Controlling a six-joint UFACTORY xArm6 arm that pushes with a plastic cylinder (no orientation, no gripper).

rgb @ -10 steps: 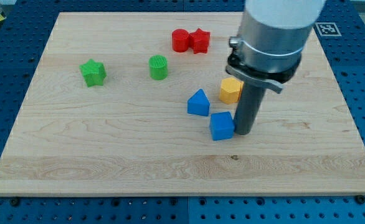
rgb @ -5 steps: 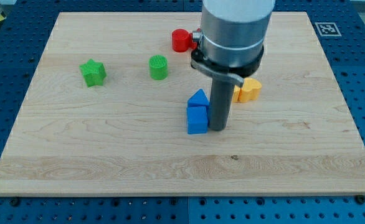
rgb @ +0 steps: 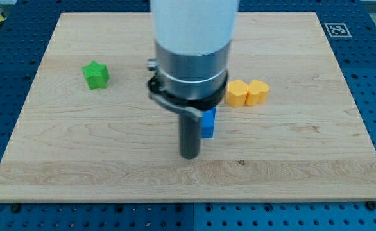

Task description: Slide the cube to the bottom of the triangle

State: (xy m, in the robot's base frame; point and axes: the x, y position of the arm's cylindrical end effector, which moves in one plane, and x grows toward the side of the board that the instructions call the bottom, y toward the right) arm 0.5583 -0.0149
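My tip (rgb: 188,155) rests on the board just left of and below the blue cube (rgb: 208,124). Only the right part of the blue cube shows past the rod, near the board's middle. The blue triangle is mostly hidden behind the arm; I can see only its right corner. The arm's wide body covers the middle top of the board.
A green star (rgb: 96,74) sits at the view's left. A yellow hexagon-like block (rgb: 237,93) and a yellow heart-like block (rgb: 258,92) stand side by side right of the arm. The red blocks and green cylinder are hidden behind the arm.
The rod has moved left and down, from the right side of the blue cube to its lower left. The arm now hides most of the blue triangle, the red blocks and the green cylinder.
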